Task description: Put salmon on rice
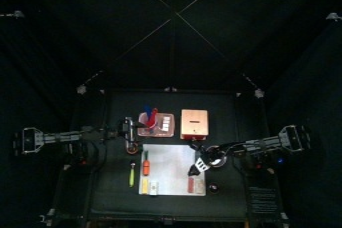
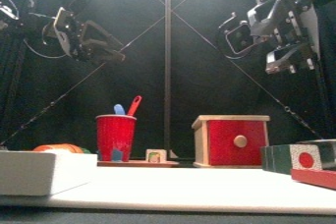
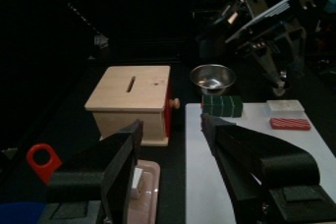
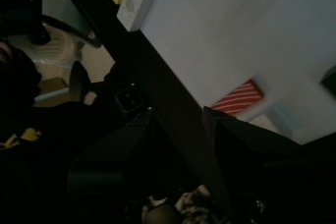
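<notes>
The salmon [image 3: 286,123] is a small red striped flat piece lying on the white mat [image 3: 262,154] near its right edge. It also shows in the right wrist view [image 4: 239,98] and low at the right of the front view [image 2: 315,177]. The rice [image 3: 282,106], a small white lump, lies just beyond it on the mat. My left gripper [image 3: 178,169] is open and empty, raised at the left of the mat [image 1: 167,167]. My right gripper [image 2: 247,33] is open and empty, held high over the mat's right side.
A red box with a tan slotted top [image 3: 132,90] and a red cup with utensils [image 2: 116,135] stand behind the mat. A metal cup [image 3: 210,76] and a green block [image 3: 219,105] are near the box. A yellow-green stick [image 1: 132,172] lies left of the mat.
</notes>
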Tool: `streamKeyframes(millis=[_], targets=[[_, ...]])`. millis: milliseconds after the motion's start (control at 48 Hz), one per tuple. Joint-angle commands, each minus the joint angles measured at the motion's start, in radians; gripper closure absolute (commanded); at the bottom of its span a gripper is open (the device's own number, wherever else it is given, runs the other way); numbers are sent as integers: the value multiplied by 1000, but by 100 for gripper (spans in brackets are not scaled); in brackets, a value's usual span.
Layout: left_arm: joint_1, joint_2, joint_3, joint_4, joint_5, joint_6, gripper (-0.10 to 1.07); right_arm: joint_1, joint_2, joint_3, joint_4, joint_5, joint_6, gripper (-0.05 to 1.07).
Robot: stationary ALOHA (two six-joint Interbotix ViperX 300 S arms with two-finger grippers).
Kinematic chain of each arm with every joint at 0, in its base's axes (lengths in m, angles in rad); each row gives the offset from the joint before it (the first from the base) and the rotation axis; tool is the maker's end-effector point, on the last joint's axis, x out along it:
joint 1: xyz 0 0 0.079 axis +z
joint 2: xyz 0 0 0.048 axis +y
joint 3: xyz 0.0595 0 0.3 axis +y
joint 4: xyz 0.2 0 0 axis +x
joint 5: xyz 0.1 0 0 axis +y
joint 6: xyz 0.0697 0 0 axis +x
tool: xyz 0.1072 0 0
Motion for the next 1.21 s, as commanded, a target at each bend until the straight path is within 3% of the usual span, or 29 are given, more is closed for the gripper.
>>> streamKeyframes(millis=[0,104,229,458,562,875,1188], targets=[[0,-3,-6,3,-9,0,11,34,35,-41,3,6,74,22],[0,-3,-5,3,-9,0,11,67,75,-61,-67,25,218,22],[0,-5,-2,3,-9,0,11,100,104,-106,-255,52,449,22],[3,-3,0,3,-9,0,11,166,143,-212,-600,288,908,23],[3,-3,0,3,-9,2,11,201,161,-252,-698,307,1069,23],[6,-5,0,3,-9,2,11,242,259,-268,-724,230,1322,22],[6,-3,6,26,-9,2,11,249,331,-278,-680,233,1356,22]])
